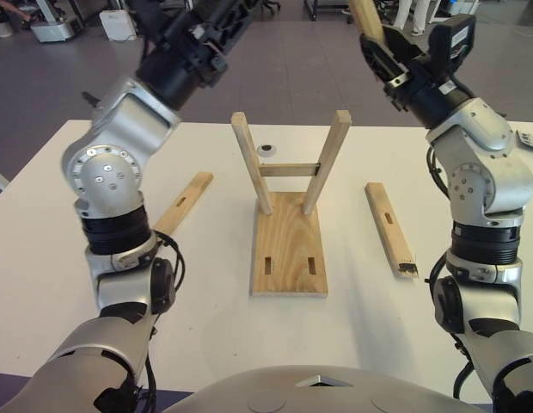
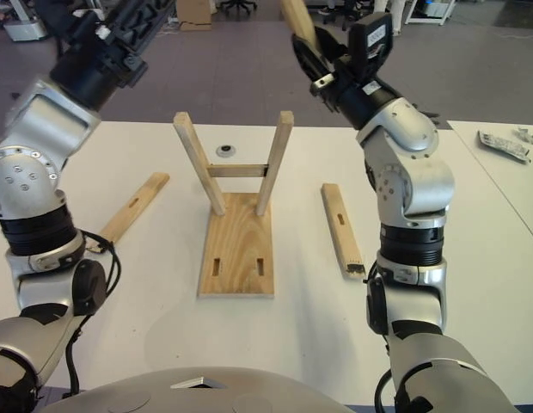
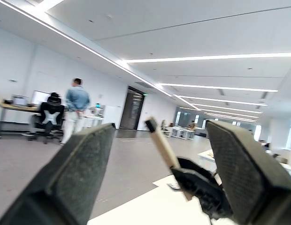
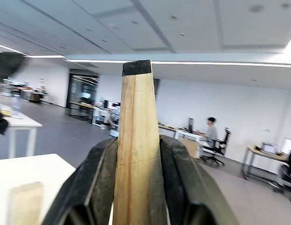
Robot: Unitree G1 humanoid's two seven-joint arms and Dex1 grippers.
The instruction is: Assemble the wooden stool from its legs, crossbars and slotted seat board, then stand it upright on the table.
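Note:
The slotted seat board [image 1: 289,247] lies flat mid-table. Two legs [image 1: 251,163] [image 1: 327,160] stand in its far slots, leaning apart, joined by a crossbar [image 1: 289,169]. Its two near slots are bare. One loose slotted leg [image 1: 183,203] lies to the left of the board and another [image 1: 390,229] to the right. My right gripper [image 4: 137,146] is raised high over the table's far right, shut on a wooden crossbar [image 4: 136,117] that points upward. My left gripper [image 3: 159,136] is raised high at the far left, its fingers [image 3: 84,159] spread open and holding nothing.
A small round grommet [image 1: 266,150] sits in the white table [image 1: 60,258] behind the standing legs. A second table with wrapped items [image 2: 500,143] adjoins on the right. Open floor and office desks lie beyond the far edge.

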